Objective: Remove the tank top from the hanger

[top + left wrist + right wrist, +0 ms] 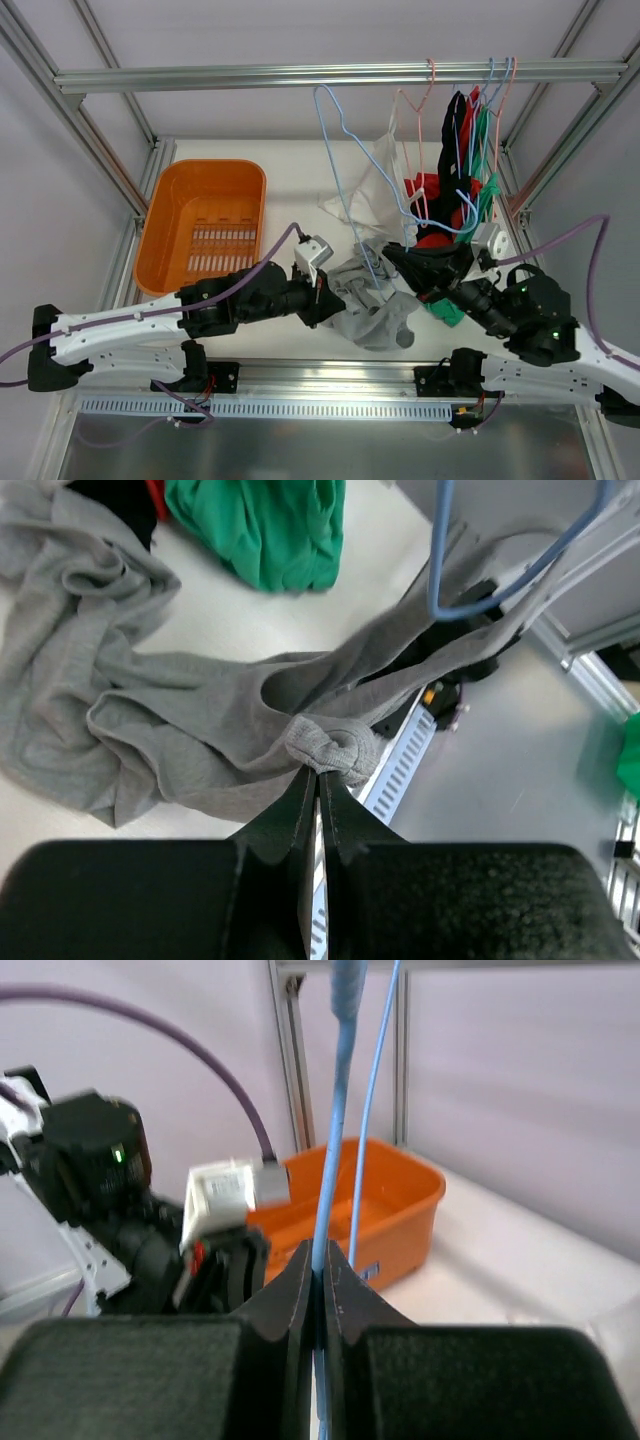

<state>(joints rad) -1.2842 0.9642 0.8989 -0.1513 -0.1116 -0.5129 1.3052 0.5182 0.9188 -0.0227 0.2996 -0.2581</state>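
The grey tank top (378, 300) lies bunched on the table between my two arms; one strap still runs up around the blue wire hanger (345, 170). My left gripper (325, 295) is shut on a wad of the grey tank top (330, 745), its jaws pinched together. A stretched strap leads up to the hanger's blue wire (440, 570). My right gripper (400, 262) is shut on the blue hanger (335, 1140), the wire clamped between its fingertips (318, 1260).
An orange basket (205, 225) stands at the left, also seen in the right wrist view (400, 1200). Several hangers with red, black and green garments (460, 190) hang from the rail (340, 75) at the right. A white garment (375, 185) lies behind. The green garment hangs over the table.
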